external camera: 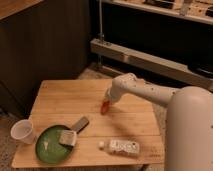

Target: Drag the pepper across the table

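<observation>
The small red-orange pepper (104,107) lies on the light-wood table (55,97), near the middle and toward the right. My gripper (108,101) sits right over the pepper's upper end, at the tip of the white arm (145,91) that reaches in from the right. The gripper touches or covers the pepper's top, so only the lower part of the pepper shows.
A green plate (51,145) with a pale sponge-like piece (66,138) sits front left. A white cup (23,131) stands at the left edge. A dark flat object (80,123) lies by the plate. A clear plastic bottle (120,146) lies near the front edge. A dark cabinet (45,45) stands behind.
</observation>
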Robot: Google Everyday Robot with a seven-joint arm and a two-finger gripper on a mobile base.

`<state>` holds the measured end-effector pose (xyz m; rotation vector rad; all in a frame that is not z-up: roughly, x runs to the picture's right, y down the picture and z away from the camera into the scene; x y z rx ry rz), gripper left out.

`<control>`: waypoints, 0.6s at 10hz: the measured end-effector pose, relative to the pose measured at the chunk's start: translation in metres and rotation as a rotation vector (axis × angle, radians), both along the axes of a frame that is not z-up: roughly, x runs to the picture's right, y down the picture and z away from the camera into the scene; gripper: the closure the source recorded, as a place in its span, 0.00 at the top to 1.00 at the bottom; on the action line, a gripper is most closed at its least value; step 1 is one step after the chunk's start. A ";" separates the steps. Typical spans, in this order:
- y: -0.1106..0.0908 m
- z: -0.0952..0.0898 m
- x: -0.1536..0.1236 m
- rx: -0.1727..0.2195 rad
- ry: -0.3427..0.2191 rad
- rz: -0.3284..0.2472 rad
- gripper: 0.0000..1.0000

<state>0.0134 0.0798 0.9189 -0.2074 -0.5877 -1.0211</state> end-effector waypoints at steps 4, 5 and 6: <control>0.001 -0.002 -0.015 -0.007 -0.014 -0.031 0.40; 0.002 -0.004 -0.013 -0.007 -0.011 -0.028 0.40; 0.004 -0.006 -0.006 -0.005 -0.005 -0.022 0.40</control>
